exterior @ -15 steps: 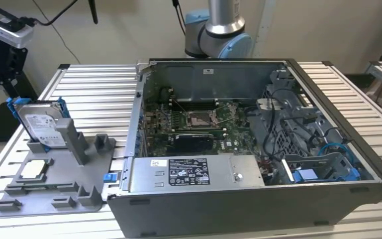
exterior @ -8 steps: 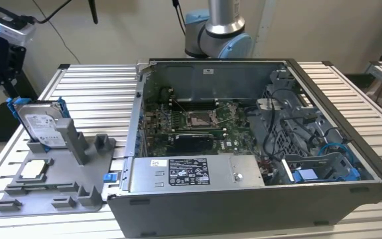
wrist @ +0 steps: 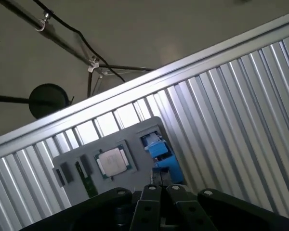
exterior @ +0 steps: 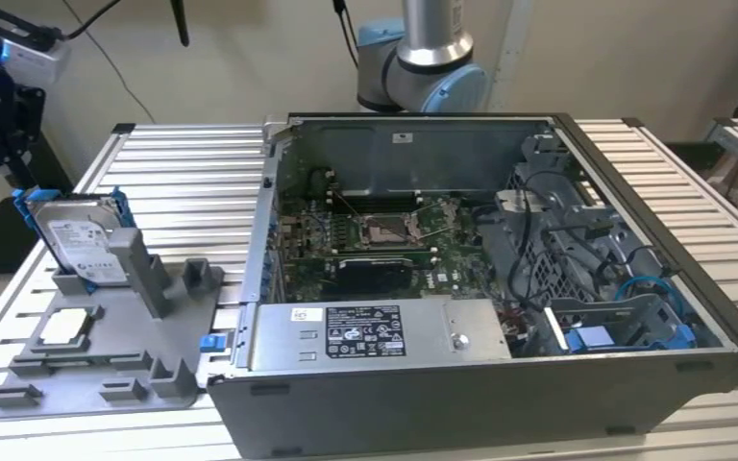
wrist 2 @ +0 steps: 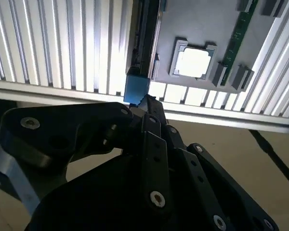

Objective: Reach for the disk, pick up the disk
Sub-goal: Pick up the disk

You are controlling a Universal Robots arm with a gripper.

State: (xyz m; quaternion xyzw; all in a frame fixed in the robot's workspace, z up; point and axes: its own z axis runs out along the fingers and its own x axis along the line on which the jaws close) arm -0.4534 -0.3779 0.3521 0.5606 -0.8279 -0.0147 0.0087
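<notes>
The disk point(exterior: 81, 240) is a silver drive with a white label in a blue bracket. It stands upright in a grey fixture point(exterior: 100, 384) at the exterior view's left. My gripper point(exterior: 12, 171) hangs at the disk's top left corner, black fingers pointing down. In both wrist views the disk shows edge-on as a blue bracket strip point(wrist 2: 136, 89) point(wrist: 161, 150). The gripper's fingertips point(wrist 2: 148, 102) point(wrist: 160, 185) lie pressed together right at that strip. Nothing shows between them.
A small white-silver chip point(exterior: 64, 327) point(wrist 2: 193, 61) point(wrist: 112, 161) and a green memory stick point(wrist 2: 238, 33) lie on the fixture. An open computer case point(exterior: 472, 288) stands to the exterior view's right of the fixture on the slatted aluminium table point(exterior: 177, 182).
</notes>
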